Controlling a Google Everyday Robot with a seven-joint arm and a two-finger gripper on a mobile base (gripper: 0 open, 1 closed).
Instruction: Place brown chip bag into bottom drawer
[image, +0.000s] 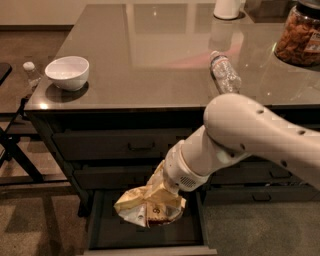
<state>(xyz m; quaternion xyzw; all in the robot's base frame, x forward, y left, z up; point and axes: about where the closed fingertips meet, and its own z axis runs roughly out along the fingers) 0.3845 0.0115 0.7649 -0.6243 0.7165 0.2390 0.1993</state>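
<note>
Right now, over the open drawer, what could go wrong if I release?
The crinkly yellow-and-brown chip bag hangs above the open dark bottom drawer; dropped from here, the puffy bag might settle high and jam the drawer on closing. The pincer at the end of the white arm is hidden behind the bag's top, so the grip cannot be checked; it may slip early.

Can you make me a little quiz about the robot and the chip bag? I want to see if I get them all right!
1. Fill the gap: the gripper is at the top of the brown chip bag, over the bottom drawer, which is ____.
2. What lies on its side on the countertop? A water bottle, B spoon, C banana.
3. True or false: the white bowl stands on the countertop.
Key: 1 open; 2 A; 3 true.
</note>
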